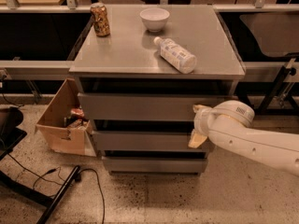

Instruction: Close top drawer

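Observation:
The top drawer (140,107) is the tallest grey front of three, just under the grey cabinet top (126,55). A dark gap shows above its front panel, and it seems to stand a little way out. My gripper (198,124) is at the end of the white arm that comes in from the right. It sits against the right part of the drawer fronts, level with the lower edge of the top drawer's front and over the middle drawer (140,140).
On the cabinet top stand a can (100,19), a white bowl (154,18) and a plastic bottle (175,55) lying on its side. An open cardboard box (63,120) sits on the floor left of the cabinet. Cables and a black leg (56,200) lie front left.

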### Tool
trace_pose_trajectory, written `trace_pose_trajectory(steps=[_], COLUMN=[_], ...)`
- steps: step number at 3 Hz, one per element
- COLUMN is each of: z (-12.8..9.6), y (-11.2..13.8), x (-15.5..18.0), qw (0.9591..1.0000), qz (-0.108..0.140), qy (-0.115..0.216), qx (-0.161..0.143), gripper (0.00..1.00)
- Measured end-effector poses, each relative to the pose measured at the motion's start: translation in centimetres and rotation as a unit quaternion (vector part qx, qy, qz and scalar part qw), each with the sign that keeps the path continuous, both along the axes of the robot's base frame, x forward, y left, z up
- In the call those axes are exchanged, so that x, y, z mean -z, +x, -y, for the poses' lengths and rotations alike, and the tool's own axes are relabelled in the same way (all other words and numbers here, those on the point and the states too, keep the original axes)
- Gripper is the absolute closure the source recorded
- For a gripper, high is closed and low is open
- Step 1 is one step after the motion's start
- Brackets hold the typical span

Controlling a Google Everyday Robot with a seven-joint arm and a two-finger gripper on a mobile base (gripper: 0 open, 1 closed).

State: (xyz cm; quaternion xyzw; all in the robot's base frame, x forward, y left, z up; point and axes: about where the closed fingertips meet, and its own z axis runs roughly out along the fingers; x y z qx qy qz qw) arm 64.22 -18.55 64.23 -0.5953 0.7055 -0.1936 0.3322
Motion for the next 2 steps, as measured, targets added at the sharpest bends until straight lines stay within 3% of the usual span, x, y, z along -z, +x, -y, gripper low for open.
trace_pose_trajectory(steps=[1,2], z=[0.0,0.07], y=[-0.02,-0.3], x=[0.0,-0.01], qw=[1.0,1.0], qz=[0.0,0.0], qy=[0.0,0.0], qx=[0.0,0.0], gripper=[0.16,0.4])
